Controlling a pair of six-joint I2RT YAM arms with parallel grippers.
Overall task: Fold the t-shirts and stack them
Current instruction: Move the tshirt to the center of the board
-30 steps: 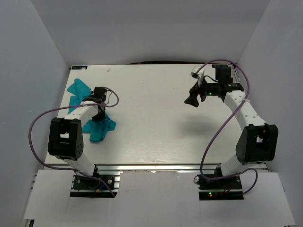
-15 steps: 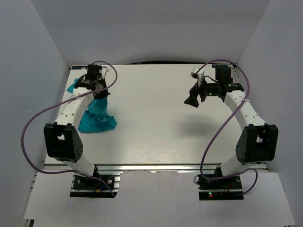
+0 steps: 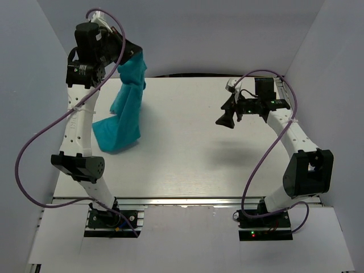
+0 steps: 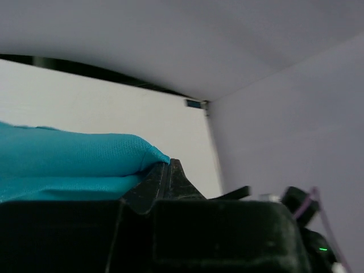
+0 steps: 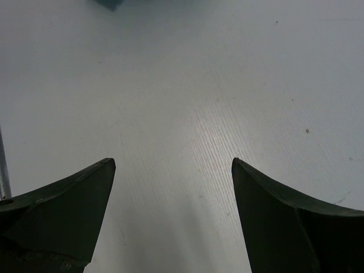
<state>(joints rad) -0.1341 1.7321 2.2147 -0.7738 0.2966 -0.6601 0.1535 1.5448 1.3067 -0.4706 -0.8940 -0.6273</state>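
Note:
A plain teal t-shirt (image 3: 126, 108) hangs in a long drape from my left gripper (image 3: 129, 52), raised high at the back left. Its lower end still rests bunched on the table (image 3: 193, 148). In the left wrist view my gripper (image 4: 165, 166) is shut on a fold of the t-shirt (image 4: 74, 162), the cloth bulging out to the left of the tips. My right gripper (image 3: 226, 118) hovers over the right half of the table, open, with only bare tabletop between its fingers (image 5: 62, 210). A sliver of teal t-shirt (image 5: 109, 3) shows at the top edge of the right wrist view.
Grey walls (image 3: 51, 68) close in the table on the left, back and right. A purple cable (image 3: 34, 148) loops out from the left arm, another (image 3: 259, 165) from the right arm. The arm bases sit on the rail (image 3: 187, 202) at the near edge.
My left gripper closed on the t-shirt at the table's left and lifted it high toward the back wall, stretching the cloth out. The right gripper shifted slightly left.

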